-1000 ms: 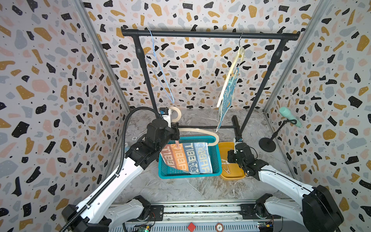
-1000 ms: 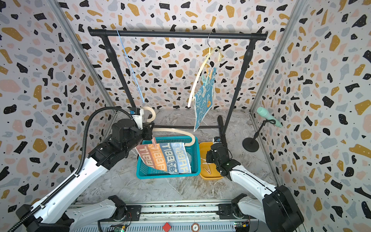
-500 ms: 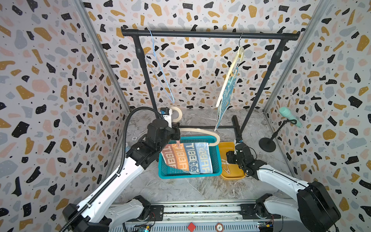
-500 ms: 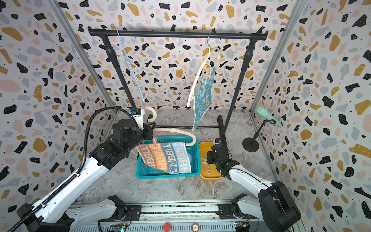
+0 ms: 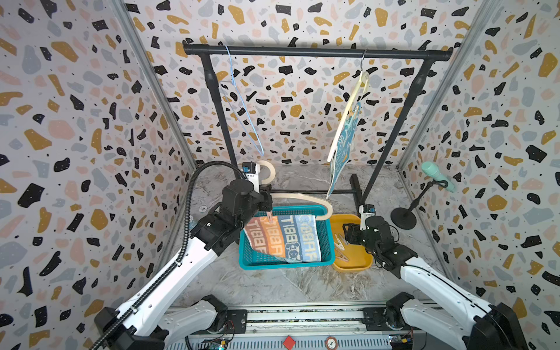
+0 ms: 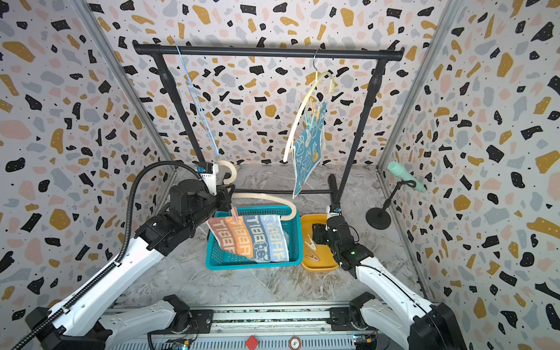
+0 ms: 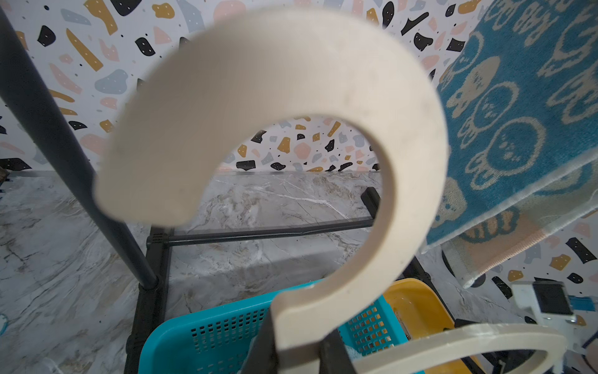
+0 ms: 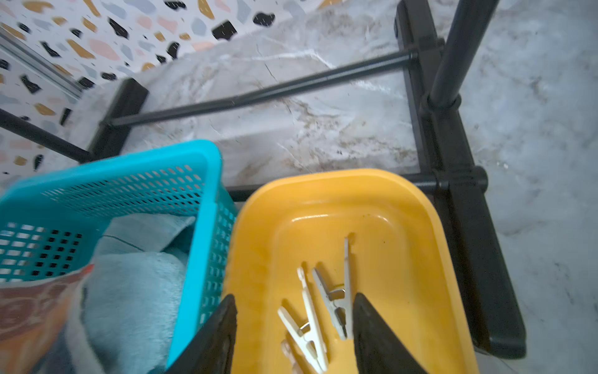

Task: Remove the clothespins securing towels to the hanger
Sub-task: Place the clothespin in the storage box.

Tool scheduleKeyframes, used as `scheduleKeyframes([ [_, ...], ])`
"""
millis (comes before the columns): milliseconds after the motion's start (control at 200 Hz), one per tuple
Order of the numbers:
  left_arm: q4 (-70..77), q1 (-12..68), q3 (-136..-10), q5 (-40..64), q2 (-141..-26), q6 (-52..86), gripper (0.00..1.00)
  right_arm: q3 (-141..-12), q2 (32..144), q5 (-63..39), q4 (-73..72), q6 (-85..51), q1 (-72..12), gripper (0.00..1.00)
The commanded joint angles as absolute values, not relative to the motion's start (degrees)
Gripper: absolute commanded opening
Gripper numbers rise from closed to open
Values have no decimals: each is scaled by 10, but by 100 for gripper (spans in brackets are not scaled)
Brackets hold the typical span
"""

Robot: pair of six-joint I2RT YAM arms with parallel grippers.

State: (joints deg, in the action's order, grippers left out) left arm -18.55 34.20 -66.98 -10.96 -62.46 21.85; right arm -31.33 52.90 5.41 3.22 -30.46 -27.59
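My left gripper (image 5: 266,200) is shut on the neck of a cream hanger (image 5: 303,198), and its black fingers (image 7: 265,343) flank the neck below the hook (image 7: 323,97). The striped towel (image 5: 285,238) hangs from that hanger over the teal basket (image 5: 285,263). One pink clothespin (image 6: 235,215) pins its left end. My right gripper (image 8: 294,298) is open over the yellow tray (image 8: 323,178), where white clothespins (image 8: 310,323) lie loose. The teal rabbit towel (image 6: 306,154) hangs on a second cream hanger from the rack, with clothespins (image 6: 312,116) along its top. A pale blue towel (image 8: 136,281) lies in the basket.
The black rack (image 5: 303,52) spans the back, its feet and crossbars just behind the basket and tray. A bare blue wire hanger (image 5: 242,106) hangs at the rack's left. A mint-headed stand (image 5: 436,175) is at the right wall. Patterned walls close three sides.
My right gripper's jaws have spread apart over the yellow tray. The left arm, hanger and striped towel have barely moved.
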Motion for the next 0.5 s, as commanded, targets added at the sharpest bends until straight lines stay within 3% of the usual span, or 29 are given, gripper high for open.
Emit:
scheduleKeyframes([
  [0, -168, 344, -693, -107, -622, 219, 0, -357, 494, 30, 69, -286, -274, 58],
  [496, -164, 344, -707, -82, -636, 219, 0, -452, 425, -127, 83, -218, -317, 56],
])
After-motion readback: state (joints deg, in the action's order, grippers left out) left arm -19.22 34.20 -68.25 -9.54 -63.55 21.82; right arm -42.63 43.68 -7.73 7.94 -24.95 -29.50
